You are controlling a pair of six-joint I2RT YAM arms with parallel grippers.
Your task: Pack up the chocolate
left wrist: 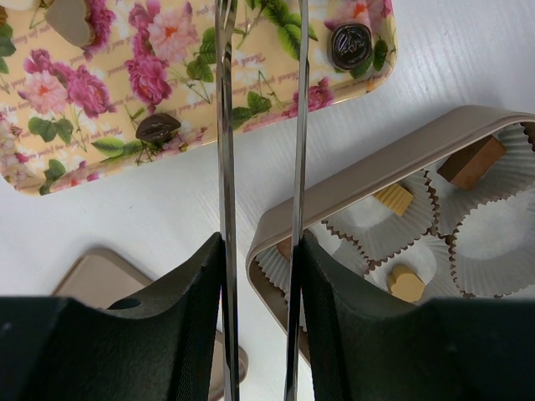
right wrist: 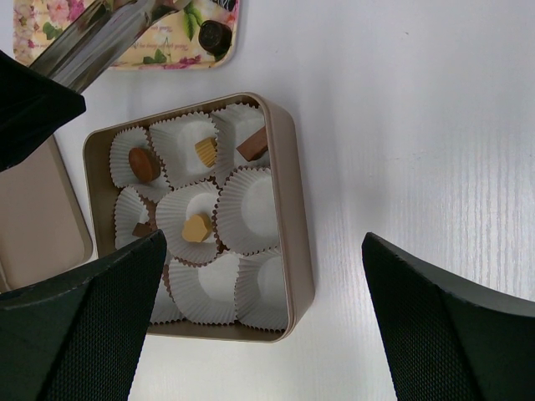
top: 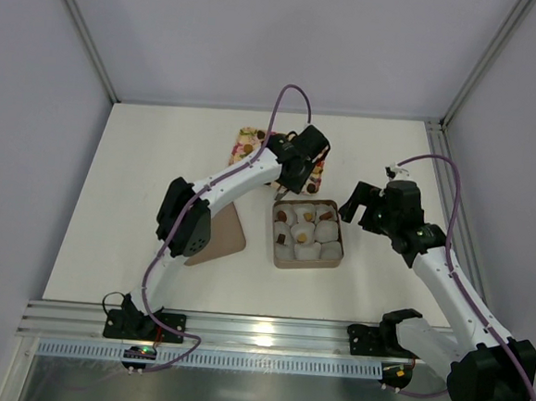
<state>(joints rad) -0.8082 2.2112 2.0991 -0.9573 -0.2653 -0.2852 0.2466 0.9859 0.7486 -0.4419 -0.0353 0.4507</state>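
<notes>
**Fig. — Left arm over the supply tray, box part-filled**

My left gripper point(left wrist: 261, 33) hangs over the floral tray point(left wrist: 192, 50), its thin blades close together. Their tips run past the frame, so I cannot tell whether they grip anything. Loose chocolate point(left wrist: 158, 127) lies on the tray as supply, and several pieces sit in paper cups point(right wrist: 251, 209) inside the tan box point(right wrist: 297, 209). My right gripper point(right wrist: 263, 242) hovers near the box, spread wide and empty, which I judge leaves the left arm's path free.
</notes>
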